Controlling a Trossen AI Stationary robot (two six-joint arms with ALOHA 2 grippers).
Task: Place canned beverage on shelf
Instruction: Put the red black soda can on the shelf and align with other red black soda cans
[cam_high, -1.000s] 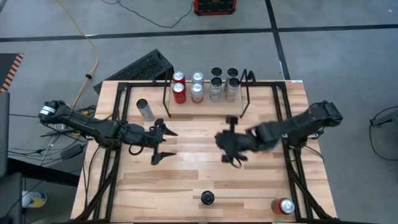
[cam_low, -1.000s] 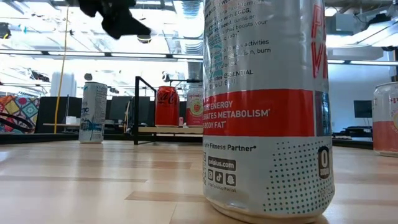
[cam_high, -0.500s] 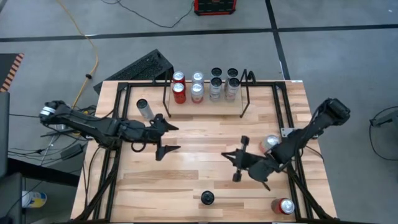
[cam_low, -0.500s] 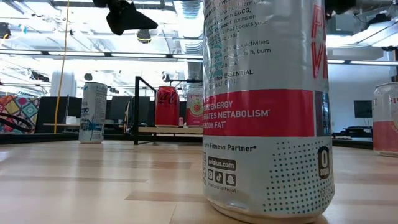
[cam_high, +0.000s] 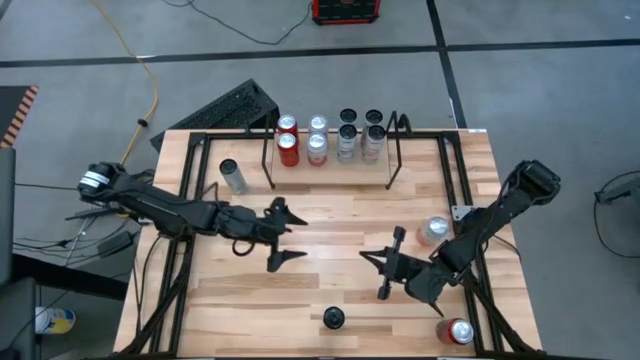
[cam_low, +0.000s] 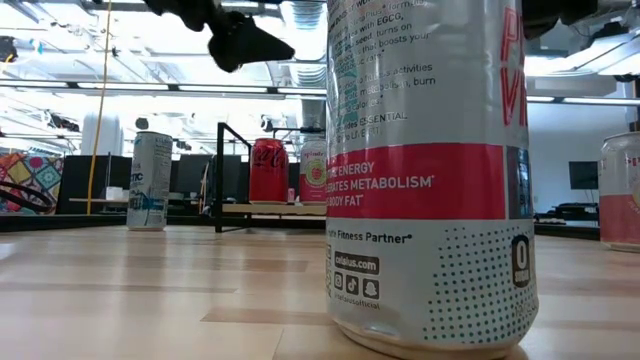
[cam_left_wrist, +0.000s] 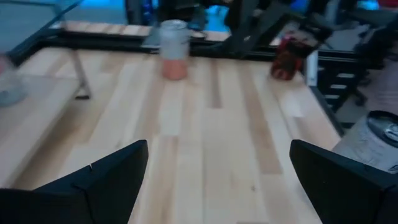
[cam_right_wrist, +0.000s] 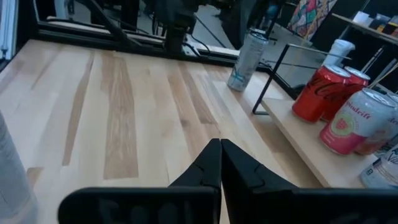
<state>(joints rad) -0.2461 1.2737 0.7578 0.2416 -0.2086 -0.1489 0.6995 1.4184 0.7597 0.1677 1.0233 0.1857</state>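
The shelf (cam_high: 330, 160), a low black wire rack, stands at the table's far edge with several cans (cam_high: 318, 140) in it. Loose upright cans: a silver one (cam_high: 233, 176) at far left, a pink-and-silver one (cam_high: 433, 230) at right, a black-topped one (cam_high: 333, 318) at the near edge, and a red one (cam_high: 455, 331) at the near right corner. My left gripper (cam_high: 295, 238) hangs open over the table's middle left, pointing right, nothing between its fingers (cam_left_wrist: 112, 177). My right gripper (cam_right_wrist: 220, 146) is shut and empty, right of centre (cam_high: 368, 258), pointing left.
Black tubular rail frames (cam_high: 185, 200) run along the table's left, right and far sides. The near-edge can (cam_low: 430, 170) fills the low view. Bare wood lies between the two grippers and in front of the shelf. A large black panel lies on the floor beyond the table.
My left gripper has moved toward the table's right, staying open. My right gripper has swung from the table's centre toward the near right and come down, turning as it went, still shut. The pink-and-silver can, hidden under that arm before, now shows.
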